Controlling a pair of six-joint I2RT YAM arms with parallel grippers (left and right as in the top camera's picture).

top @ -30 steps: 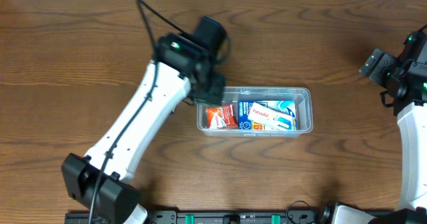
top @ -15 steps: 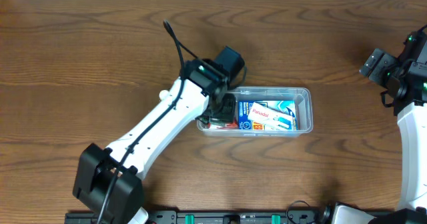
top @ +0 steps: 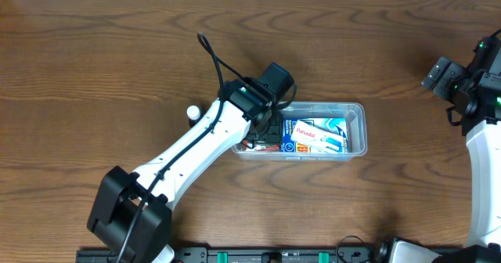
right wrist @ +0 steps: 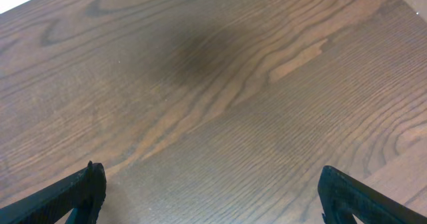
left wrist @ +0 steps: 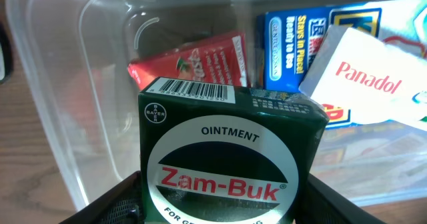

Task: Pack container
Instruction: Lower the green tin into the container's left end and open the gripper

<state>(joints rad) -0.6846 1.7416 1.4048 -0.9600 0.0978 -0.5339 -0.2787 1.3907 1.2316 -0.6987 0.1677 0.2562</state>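
Left gripper (left wrist: 227, 199) (clamped on the Zam-Buk box (left wrist: 230, 144)) has come down over the container (top: 357, 109); release is probably next. Right gripper (right wrist: 212, 193) sits at 3 o'clock, fingers spread

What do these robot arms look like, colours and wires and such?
Both arms have smooth white links, the left arm and right arm, joined by boxy black joints. A thin black cable loops off the left one. Small green lights glow on the wrists. The fingers are flat and black.
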